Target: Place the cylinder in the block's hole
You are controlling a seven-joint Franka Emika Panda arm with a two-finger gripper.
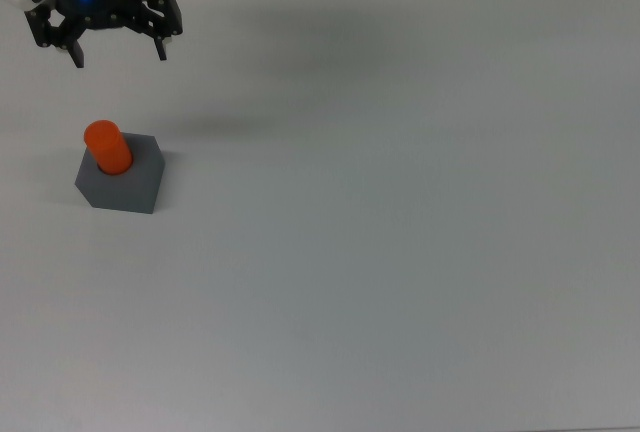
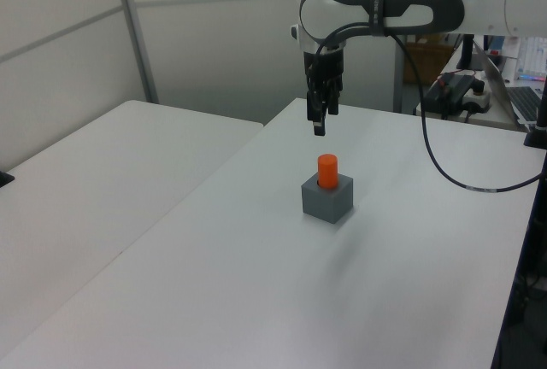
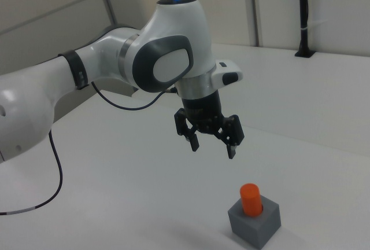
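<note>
The orange cylinder (image 1: 106, 146) (image 2: 326, 169) (image 3: 250, 198) stands upright in the hole of the dark grey block (image 1: 125, 184) (image 2: 329, 200) (image 3: 254, 221), its upper half sticking out. The block rests on the white table (image 1: 400, 202). My gripper (image 1: 120, 55) (image 2: 317, 125) (image 3: 213, 149) hangs open and empty in the air well above the cylinder, fingers pointing down and spread wide. In the top view it sits near the top left corner, apart from the block.
A second white table (image 2: 94, 164) stands at the left view's left, with only a thin seam between the two. A black cable (image 2: 436, 155) hangs from the arm. Equipment and a laptop (image 2: 526, 104) sit at the left view's far right.
</note>
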